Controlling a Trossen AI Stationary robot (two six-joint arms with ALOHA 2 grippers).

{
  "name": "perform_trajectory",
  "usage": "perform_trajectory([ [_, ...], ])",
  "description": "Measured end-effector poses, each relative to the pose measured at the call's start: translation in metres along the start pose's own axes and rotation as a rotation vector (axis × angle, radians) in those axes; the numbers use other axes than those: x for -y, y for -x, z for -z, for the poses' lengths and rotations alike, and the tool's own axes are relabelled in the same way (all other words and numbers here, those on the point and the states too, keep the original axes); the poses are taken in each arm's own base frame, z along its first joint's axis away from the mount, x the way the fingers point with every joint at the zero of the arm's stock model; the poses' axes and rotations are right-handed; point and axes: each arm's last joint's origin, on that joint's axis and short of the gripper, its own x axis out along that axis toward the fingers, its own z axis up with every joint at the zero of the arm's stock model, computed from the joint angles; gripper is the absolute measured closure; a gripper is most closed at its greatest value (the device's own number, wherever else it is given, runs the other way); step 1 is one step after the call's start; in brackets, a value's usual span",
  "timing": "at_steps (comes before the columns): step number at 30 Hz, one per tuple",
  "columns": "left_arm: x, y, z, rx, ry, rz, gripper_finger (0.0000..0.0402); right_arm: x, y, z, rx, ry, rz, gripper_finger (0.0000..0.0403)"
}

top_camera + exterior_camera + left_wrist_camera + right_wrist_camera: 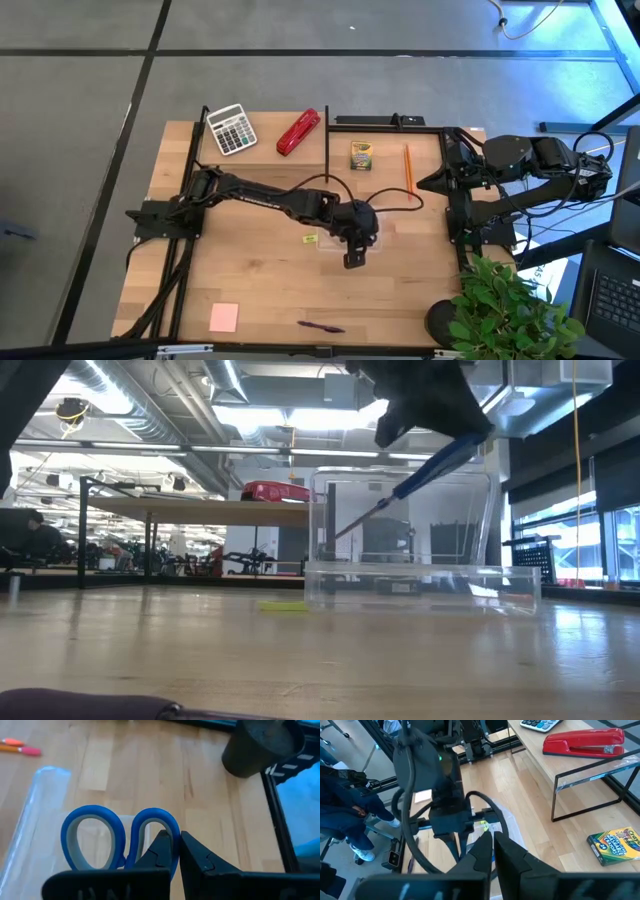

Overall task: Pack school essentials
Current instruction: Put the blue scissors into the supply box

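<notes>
Left wrist view: my left gripper sat clamped on the blue-handled scissors, one handle loop pinched, over the clear container; the orange pencil lay beyond the container.

Low view: scissors hung tilted above the container, tiny yellow block just beside its wall.

High view: left gripper above the container, mid-table; right gripper waited beside the pencil, fingers together. Crayon box, pink pad and pen lay well apart from the container.

Judgement: scissors drop-in step; next, lower inside the walls and release. Open table all around.
</notes>
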Motion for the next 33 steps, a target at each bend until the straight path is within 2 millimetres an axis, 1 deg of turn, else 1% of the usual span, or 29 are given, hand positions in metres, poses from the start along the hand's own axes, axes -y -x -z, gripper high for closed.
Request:
perform_trajectory([
  [5,0.001,-0.010,0.006,-0.026,-0.005,0.011,0.0400,0.000,0.000,0.000,0.000,-0.001,0.000,0.0382],
  [8,-0.001,-0.018,0.009,-0.029,-0.014,-0.012,0.0400,0.000,0.000,0.000,0.003,-0.002,-0.001,0.0382],
  [13,-0.004,-0.023,0.012,-0.049,-0.040,-0.046,0.0399,0.000,0.000,-0.001,0.007,-0.004,-0.002,0.0382],
  [16,-0.005,-0.032,0.018,-0.068,-0.055,-0.062,0.0399,0.000,0.000,-0.001,0.007,-0.004,-0.003,0.0382],
  [19,-0.007,-0.037,0.020,-0.073,-0.056,-0.077,0.0399,0.000,0.000,-0.001,0.007,-0.003,-0.003,0.0382],
  [28,-0.009,-0.037,0.020,-0.071,-0.056,-0.123,0.0398,0.000,0.000,-0.001,0.007,-0.003,-0.003,0.0382],
  [31,-0.010,-0.045,0.023,-0.073,-0.055,-0.125,0.0398,0.000,0.000,-0.001,0.007,-0.003,-0.003,0.0382],
  [33,-0.011,-0.051,0.029,-0.100,-0.056,-0.130,0.0398,0.000,0.000,-0.001,0.007,-0.004,-0.003,0.0382],
])
